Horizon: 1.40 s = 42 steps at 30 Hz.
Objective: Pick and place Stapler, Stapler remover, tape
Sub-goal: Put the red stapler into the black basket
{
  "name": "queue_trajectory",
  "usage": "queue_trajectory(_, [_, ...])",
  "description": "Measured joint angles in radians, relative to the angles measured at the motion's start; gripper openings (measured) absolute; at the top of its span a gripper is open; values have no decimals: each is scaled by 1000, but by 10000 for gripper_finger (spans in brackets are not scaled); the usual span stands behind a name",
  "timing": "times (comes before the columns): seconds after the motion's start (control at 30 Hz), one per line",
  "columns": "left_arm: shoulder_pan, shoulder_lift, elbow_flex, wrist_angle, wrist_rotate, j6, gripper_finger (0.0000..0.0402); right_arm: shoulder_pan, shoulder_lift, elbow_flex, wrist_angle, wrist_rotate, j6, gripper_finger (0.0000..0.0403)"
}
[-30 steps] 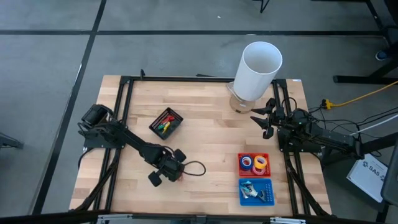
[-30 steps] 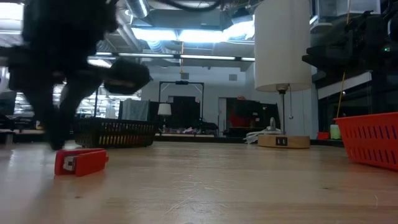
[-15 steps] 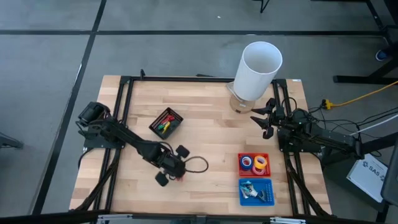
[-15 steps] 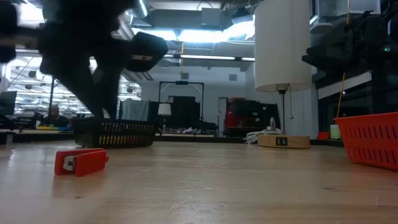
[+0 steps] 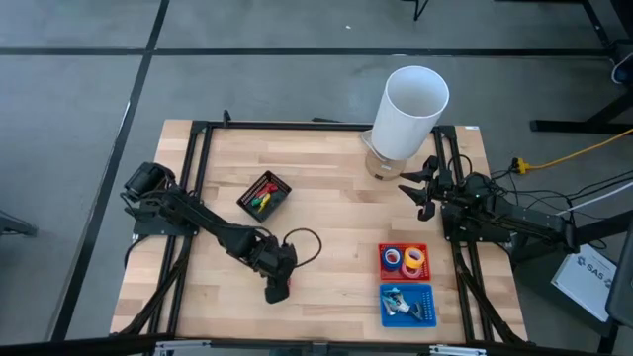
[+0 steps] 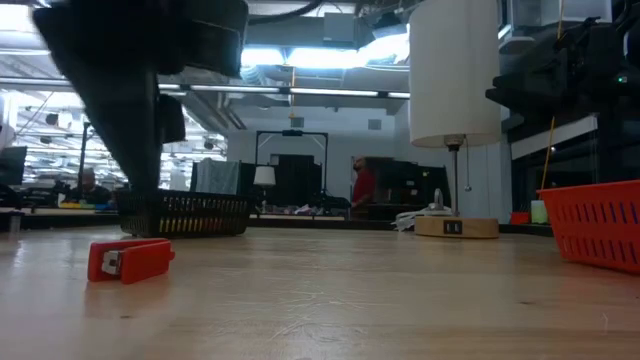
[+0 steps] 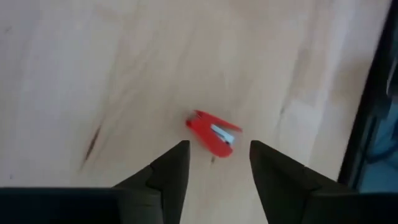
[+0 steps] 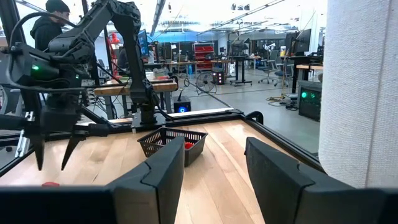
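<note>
A small red stapler [image 7: 212, 134] lies flat on the wooden table; in the low view [image 6: 128, 260] it rests alone on the tabletop. My left gripper [image 7: 217, 149] hangs above it, pointing down, open and empty, one finger on either side of it and clear of it. In the high view my left gripper [image 5: 275, 285] covers the stapler. The tape rolls [image 5: 404, 259], blue, pink-red and orange-yellow, lie in a red basket [image 5: 384, 269]. My right gripper [image 5: 425, 190] waits open at the table's right, beside the white cylinder.
A tall white cylinder [image 5: 407, 111] stands at the far right. A black basket [image 5: 264, 194] holds small coloured items at mid-table. A blue basket [image 5: 425, 297] with a pale object sits near the front right. A black cable loop [image 5: 302, 245] lies by my left gripper. People stand in the room beyond.
My left gripper has risen from beside the stapler, turned about and shifted slightly toward the table's right edge; it now points down over the stapler. The stapler has stayed where it was on the table.
</note>
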Motion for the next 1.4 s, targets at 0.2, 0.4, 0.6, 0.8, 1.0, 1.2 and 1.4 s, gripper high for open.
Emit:
queue_trajectory(0.2, [-44,0,0,-1,-13,716,173,0,0,0,0,0,0,171])
queue_trajectory(0.4, [-64,0,0,-1,-50,1541,171,0,0,0,0,0,0,171])
queue_trajectory(0.6, [-52,8,0,1,-47,1890,173,0,0,0,0,0,0,171])
queue_trajectory(0.8, [-43,33,-1,-26,-31,2049,173,0,0,0,0,0,0,171])
queue_trajectory(1.0, [-22,64,-1,-17,-32,2135,173,0,0,0,0,0,0,171])
queue_trajectory(1.2, [-4,71,-1,8,-24,2146,173,0,0,0,0,0,0,171])
queue_trajectory(1.4, [-5,77,0,38,23,2162,173,0,0,0,0,0,0,171])
